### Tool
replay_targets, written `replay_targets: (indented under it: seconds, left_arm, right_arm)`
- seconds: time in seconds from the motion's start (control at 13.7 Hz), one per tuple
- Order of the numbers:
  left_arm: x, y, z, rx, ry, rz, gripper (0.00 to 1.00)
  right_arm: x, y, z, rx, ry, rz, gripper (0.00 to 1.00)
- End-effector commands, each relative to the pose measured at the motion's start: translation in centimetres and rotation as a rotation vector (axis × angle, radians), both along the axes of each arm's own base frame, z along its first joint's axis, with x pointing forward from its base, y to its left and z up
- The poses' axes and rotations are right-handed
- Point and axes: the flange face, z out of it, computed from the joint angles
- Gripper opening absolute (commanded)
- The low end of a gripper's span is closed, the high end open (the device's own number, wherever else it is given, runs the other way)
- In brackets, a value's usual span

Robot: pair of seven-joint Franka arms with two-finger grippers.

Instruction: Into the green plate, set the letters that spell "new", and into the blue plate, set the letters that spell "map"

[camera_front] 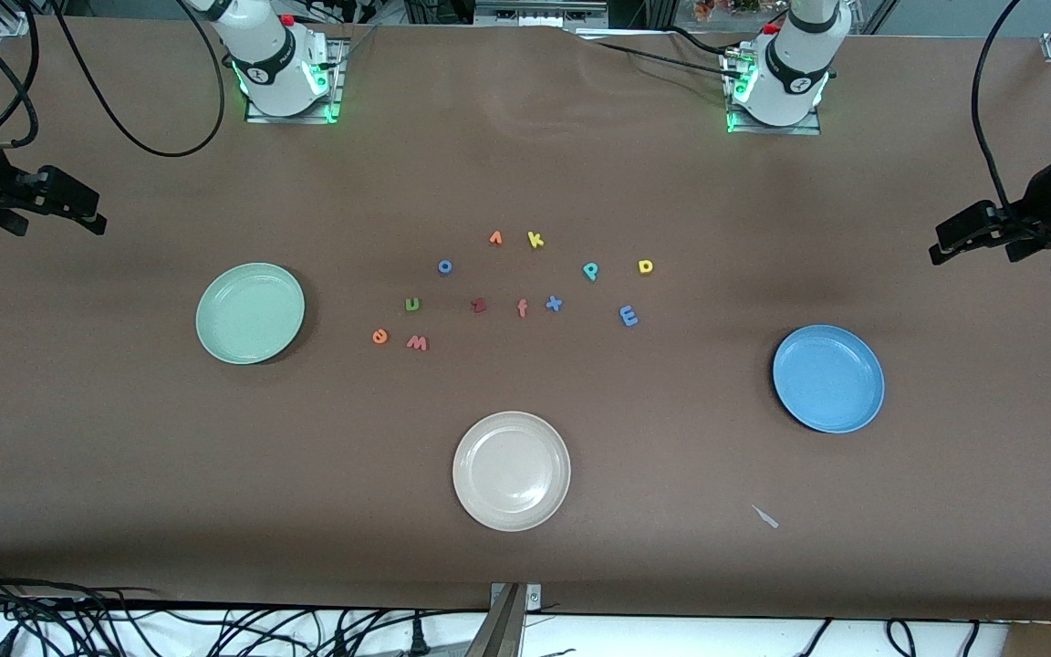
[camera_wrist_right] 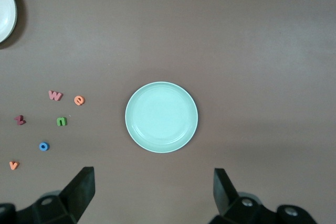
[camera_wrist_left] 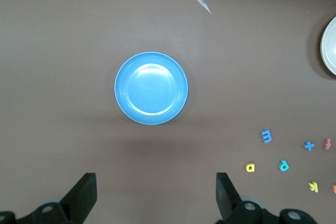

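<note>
Nearest the front camera lay a beige plate (camera_front: pixel 511 471), empty and no part of the job. Farther off, the green plate (camera_front: pixel 250 313) sat toward the right arm's end of the table (camera_front: pixel 124 456), the blue plate (camera_front: pixel 828 378) toward the left arm's end, both bare.

Between them the foam letters were scattered, all well apart. The green n (camera_front: pixel 412 304), orange e (camera_front: pixel 380 336) and pinkish w (camera_front: pixel 417 342) clustered beside the green plate. The blue m (camera_front: pixel 629 316), teal p (camera_front: pixel 590 270) and yellow a (camera_front: pixel 645 266) lay closer to the blue plate. Among them sat the yellow k (camera_front: pixel 535 240), blue o (camera_front: pixel 444 266), blue x (camera_front: pixel 554 304) and dark red z (camera_front: pixel 479 306).

The right claw (camera_wrist_right: pixel 152 187) hung high over the table by the green plate, jaws wide and empty. The left claw (camera_wrist_left: pixel 156 190) waited likewise by the blue plate, wide and empty.

Nothing appeared moved yet. A good first pick would likely be the w or e: descend straight, straddle the letter's narrow width, and close gently, since thin foam could slide or flip.
</note>
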Motion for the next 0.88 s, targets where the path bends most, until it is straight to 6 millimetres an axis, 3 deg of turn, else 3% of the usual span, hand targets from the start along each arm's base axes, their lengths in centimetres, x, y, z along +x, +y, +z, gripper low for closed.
replay_targets:
  seconds: [0.0,0.22,0.37,0.58,0.8]
  left_arm:
    - [-0.2,0.1,0.3,0.025,0.002,-0.021,1.00]
    - [-0.2,0.1,0.2,0.025,0.004,-0.021,1.00]
    - [-0.2,0.1,0.3,0.025,0.002,-0.023,1.00]
    - [-0.2,0.1,0.3,0.025,0.002,-0.021,1.00]
    - [-0.2,0.1,0.3,0.025,0.002,-0.021,1.00]
  right_arm:
    - [-0.2,0.1,0.3,0.000,0.003,-0.010,1.00]
    - [-0.1,0.1,0.2,-0.006,0.002,-0.009,1.00]
    - [0.5,0.7,-0.9,-0.008,0.002,-0.027,1.00]
    - [1.9,3.5,-4.2,-0.019,0.052,-0.008,1.00]
    - [4.6,6.0,-8.6,-0.019,0.041,-0.074,1.00]
